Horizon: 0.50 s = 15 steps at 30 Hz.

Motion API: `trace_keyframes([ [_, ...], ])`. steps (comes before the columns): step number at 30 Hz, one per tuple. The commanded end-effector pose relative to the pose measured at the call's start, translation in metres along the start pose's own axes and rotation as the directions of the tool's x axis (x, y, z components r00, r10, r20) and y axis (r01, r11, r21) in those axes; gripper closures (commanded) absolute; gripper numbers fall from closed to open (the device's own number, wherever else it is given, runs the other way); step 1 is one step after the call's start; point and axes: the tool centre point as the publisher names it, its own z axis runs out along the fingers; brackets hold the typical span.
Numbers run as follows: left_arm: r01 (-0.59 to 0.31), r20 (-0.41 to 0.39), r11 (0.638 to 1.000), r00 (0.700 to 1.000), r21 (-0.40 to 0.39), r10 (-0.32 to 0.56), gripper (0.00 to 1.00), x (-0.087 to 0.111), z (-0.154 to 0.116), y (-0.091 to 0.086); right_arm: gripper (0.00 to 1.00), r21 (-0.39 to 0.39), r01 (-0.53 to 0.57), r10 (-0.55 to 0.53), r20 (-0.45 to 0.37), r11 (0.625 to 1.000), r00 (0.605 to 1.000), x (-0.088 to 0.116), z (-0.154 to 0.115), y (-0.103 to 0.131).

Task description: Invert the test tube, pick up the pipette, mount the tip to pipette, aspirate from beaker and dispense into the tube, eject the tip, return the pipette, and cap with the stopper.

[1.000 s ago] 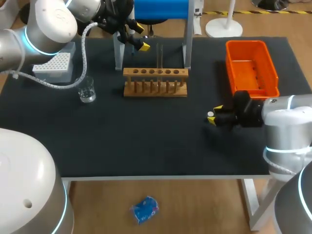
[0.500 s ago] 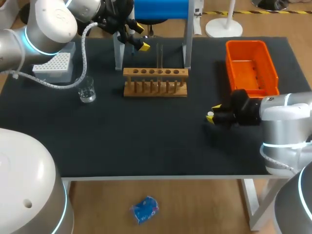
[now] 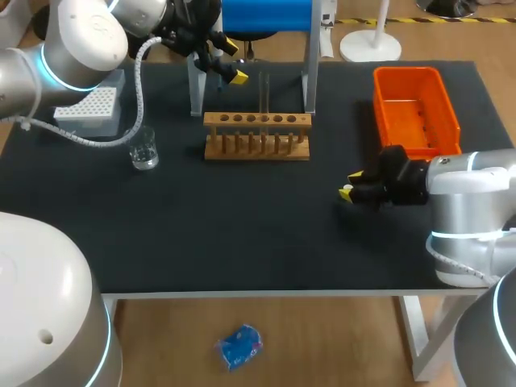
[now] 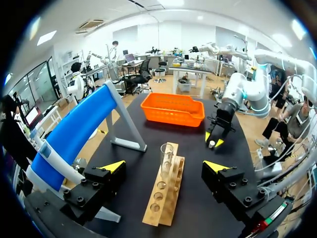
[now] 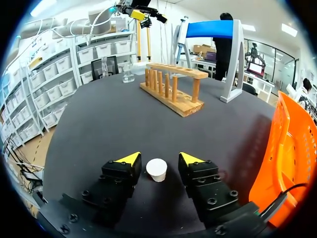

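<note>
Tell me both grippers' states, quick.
Left gripper: open, empty.
Right gripper: open, white stopper in the gap, not clamped.

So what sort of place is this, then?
Most likely a chemistry-style lab bench set up for robots: a wooden rack holds a glass tube, and a small beaker stands nearby.

Matt black, faintly grained covering on the surface (image 3: 201, 234). Bare, smooth pale wood for the rack (image 3: 256, 135). Shiny orange plastic for the bin (image 3: 415, 113) at 2 o'clock. Clear glass for tube (image 3: 264, 93) and beaker (image 3: 144, 150). Matt white stopper (image 5: 157, 169).
</note>
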Motion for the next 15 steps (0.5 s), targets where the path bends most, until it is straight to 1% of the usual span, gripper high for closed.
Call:
trace_keyframes([
  [1, -0.002, 0.0, 1.0, 1.0, 0.004, 0.002, 0.0, -0.0002, 0.0003, 0.001, 0.53, 0.003, 0.001, -0.001, 0.0, 1.0, 1.0, 0.0003, 0.0, -0.0001],
  [3, -0.002, 0.0, 1.0, 1.0, 0.004, 0.002, 0.0, -0.0002, 0.0003, 0.001, 0.58, 0.002, 0.0, 0.0, 0.001, 1.0, 1.0, 0.0002, 0.0001, -0.0002],
  [5, -0.002, 0.0, 1.0, 1.0, 0.004, 0.002, 0.0, -0.0002, 0.0003, 0.001, 0.59, 0.003, 0.0, 0.0, 0.001, 1.0, 1.0, 0.0002, 0.0, -0.0002],
  [7, -0.002, 0.0, 1.0, 1.0, 0.004, 0.002, 0.0, -0.0002, 0.0003, 0.001, 0.63, 0.004, 0.0, 0.0, 0.001, 1.0, 1.0, 0.0002, -0.0001, -0.0002],
  [11, -0.002, 0.0, 1.0, 1.0, 0.004, 0.002, 0.0, -0.0002, 0.0003, 0.001, 0.66, 0.005, -0.001, 0.001, 0.0, 1.0, 1.0, 0.0006, -0.0001, -0.0005],
  [12, -0.002, 0.0, 1.0, 1.0, 0.004, 0.002, 0.0, -0.0002, 0.0003, 0.001, 0.69, 0.005, 0.0, 0.0, 0.0, 1.0, 1.0, 0.0008, -0.0001, -0.0006],
  [14, -0.002, 0.0, 1.0, 1.0, 0.004, 0.002, 0.0, -0.0002, 0.0003, 0.001, 0.77, 0.006, -0.001, 0.001, 0.001, 1.0, 1.0, 0.001, -0.0002, -0.0008],
  [15, -0.002, 0.0, 1.0, 1.0, 0.004, 0.002, 0.0, -0.0002, 0.0003, 0.001, 0.8, 0.006, -0.001, 0.001, 0.001, 1.0, 1.0, 0.0011, -0.0003, -0.0009],
])
